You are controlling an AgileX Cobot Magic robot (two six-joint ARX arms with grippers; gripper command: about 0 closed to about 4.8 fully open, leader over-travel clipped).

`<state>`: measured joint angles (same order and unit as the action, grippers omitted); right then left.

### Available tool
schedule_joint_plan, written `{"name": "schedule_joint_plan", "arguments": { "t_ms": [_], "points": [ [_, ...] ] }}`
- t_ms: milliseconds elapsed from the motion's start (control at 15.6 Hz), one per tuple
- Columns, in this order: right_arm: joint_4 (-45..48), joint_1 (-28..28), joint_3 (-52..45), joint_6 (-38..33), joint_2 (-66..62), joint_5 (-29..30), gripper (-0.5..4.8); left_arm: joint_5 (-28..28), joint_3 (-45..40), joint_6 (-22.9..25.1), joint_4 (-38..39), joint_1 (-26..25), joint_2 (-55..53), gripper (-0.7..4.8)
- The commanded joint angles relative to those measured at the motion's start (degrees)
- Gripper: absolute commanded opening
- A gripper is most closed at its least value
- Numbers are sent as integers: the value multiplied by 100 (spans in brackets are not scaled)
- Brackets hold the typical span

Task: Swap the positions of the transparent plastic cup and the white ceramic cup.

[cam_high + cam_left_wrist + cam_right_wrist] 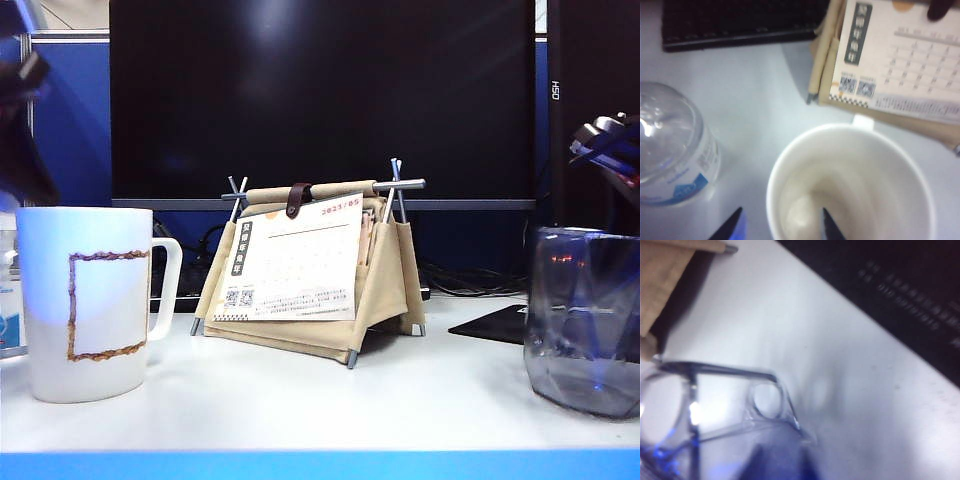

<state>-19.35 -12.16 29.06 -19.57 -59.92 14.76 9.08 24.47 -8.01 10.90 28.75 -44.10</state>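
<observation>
The white ceramic cup (90, 300) stands at the left of the table, handle toward the middle, with a brown rectangle outline on its side. My left gripper (781, 227) is open over the cup (850, 190), one fingertip inside it and the other outside its wall. In the exterior view the left arm (22, 120) is a dark blur above the cup. The transparent plastic cup (585, 320) stands at the right, with my right gripper (608, 150) low at its right side. In the right wrist view the faceted cup (715, 410) lies close to a blurred dark finger (785, 460); the jaws do not show clearly.
A beige desk calendar stand (310, 265) sits mid-table before a dark monitor (320, 100). A clear bottle (670, 145) stands close beside the white cup. A black keyboard (740, 22) lies behind, and a dark pad (495, 325) lies left of the plastic cup.
</observation>
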Motion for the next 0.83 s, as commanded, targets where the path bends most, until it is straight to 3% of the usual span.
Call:
{"name": "schedule_joint_plan", "arguments": {
  "t_ms": [64,831],
  "points": [
    [199,-11,39,15,15,-103,8,13,28,57,-142,-9,-260,196],
    [317,-11,42,13,11,-48,-6,120,28,162,-332,-83,-577,192]
  ]
}}
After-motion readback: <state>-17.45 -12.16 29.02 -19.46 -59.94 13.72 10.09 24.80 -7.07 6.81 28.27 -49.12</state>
